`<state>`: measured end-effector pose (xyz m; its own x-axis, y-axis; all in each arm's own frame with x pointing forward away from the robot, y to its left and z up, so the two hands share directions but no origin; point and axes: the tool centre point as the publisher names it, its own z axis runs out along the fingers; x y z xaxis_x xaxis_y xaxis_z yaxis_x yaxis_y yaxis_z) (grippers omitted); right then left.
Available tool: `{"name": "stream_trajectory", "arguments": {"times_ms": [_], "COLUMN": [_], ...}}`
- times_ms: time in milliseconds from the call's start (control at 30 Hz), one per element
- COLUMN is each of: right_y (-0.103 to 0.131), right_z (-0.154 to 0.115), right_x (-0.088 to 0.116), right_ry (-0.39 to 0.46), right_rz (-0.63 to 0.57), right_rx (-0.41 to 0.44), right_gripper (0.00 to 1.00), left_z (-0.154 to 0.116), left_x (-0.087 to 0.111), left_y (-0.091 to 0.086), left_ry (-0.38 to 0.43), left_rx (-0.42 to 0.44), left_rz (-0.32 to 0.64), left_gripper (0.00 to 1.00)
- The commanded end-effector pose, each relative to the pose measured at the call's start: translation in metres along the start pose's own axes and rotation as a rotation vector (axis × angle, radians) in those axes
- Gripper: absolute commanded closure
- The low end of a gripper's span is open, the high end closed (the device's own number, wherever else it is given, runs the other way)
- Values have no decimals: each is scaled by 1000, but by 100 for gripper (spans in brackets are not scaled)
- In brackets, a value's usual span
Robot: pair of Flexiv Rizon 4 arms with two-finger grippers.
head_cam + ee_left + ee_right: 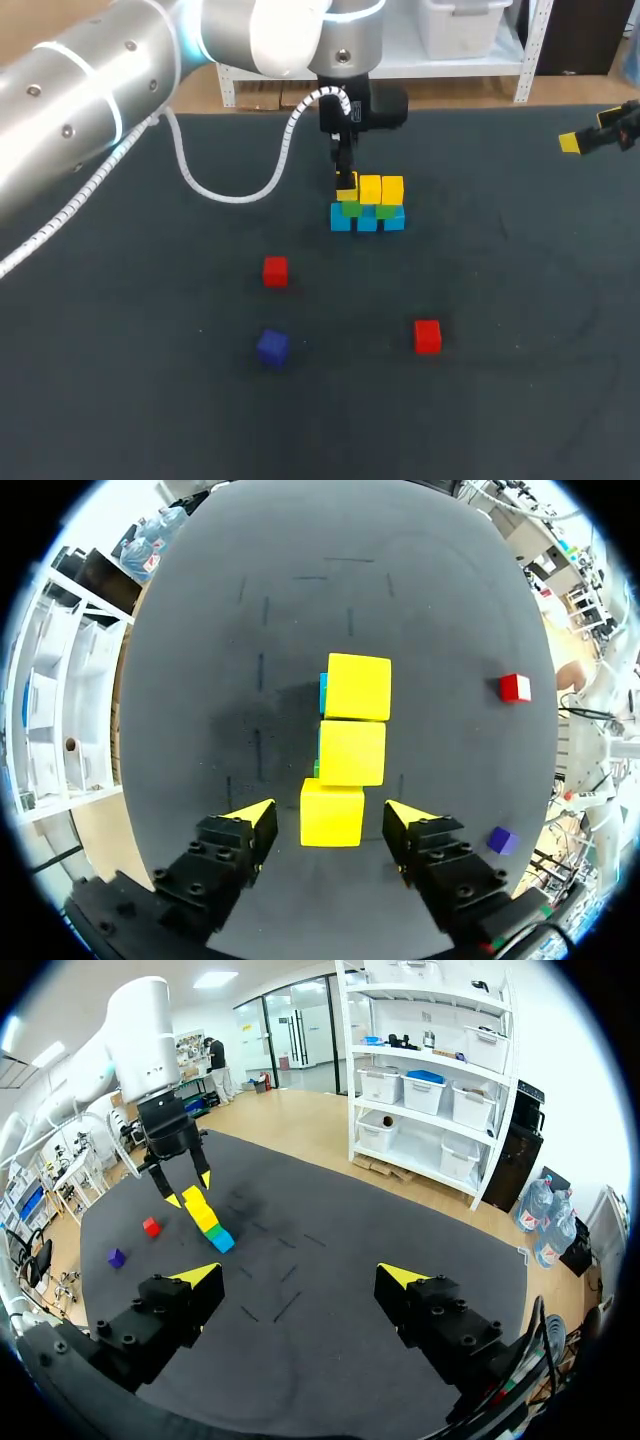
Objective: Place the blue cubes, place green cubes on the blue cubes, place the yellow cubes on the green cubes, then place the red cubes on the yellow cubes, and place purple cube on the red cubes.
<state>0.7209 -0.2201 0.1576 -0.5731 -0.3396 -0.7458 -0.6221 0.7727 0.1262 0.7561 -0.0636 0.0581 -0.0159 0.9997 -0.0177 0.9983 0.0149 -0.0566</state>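
Three blue cubes (367, 220) stand in a row at mid-table, with green cubes (385, 210) on them and three yellow cubes (381, 188) on top. My left gripper (332, 818) hangs open straight above the row's left end. The end yellow cube (332, 812) sits between its fingers with a gap on each side. Two red cubes (275, 271) (427, 336) and a purple cube (272, 346) lie loose on the mat nearer the front. My right gripper (300, 1278) is open and holds nothing, off at the table's far right (598, 137), well away from the stack (205, 1218).
The dark mat (520, 400) has bare room all around the stack. The left arm's white coiled cable (235, 190) loops down to the left of the stack. From the left wrist, one red cube (515, 688) and the purple cube (501, 840) show off to one side.
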Motion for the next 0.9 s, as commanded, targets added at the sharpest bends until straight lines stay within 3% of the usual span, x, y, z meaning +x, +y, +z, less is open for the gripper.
{"name": "stream_trajectory", "arguments": {"times_ms": [33,300,433,500,533,600,667,767,800,833,900], "right_y": [-1,-1,-1,-1,-1,-1,-1,-1,-1,-1,-1], "right_z": [1,1,1,1,1,1,1,1,1,1,1], "right_x": [0,0,0,0,0,0,0,0,0,0,0], "right_ry": [-2,-2,-2,-2,-2,-2,-2,-2,-2,-2,-2], "right_rz": [-1,-1,-1,-1,-1,-1,-1,-1,-1,-1,-1], "right_rx": [-4,-4,-4,-4,-4,-4,-4,-4,-4,-4,-4], "right_gripper": [0,0,0,0,0,0,0,0,0,0,0], "left_z": [-1,0,-1,-1,-1,-1,-1,-1,-1,-1,-3], "left_x": [-2,-2,-3,-3,-3,-3,-2,-2,-2,-2,-2], "left_y": [4,3,3,3,3,3,3,2,2,2,1], "left_ry": [1,0,-2,-1,0,1,0,-1,-2,-1,-7], "left_rx": [6,8,8,9,9,11,12,12,13,15,22], "left_rz": [-1,1,1,2,1,1,-1,-1,-2,-2,-6], "left_gripper": [39,44,50,61,58,25,23,26,18,0,0]}}
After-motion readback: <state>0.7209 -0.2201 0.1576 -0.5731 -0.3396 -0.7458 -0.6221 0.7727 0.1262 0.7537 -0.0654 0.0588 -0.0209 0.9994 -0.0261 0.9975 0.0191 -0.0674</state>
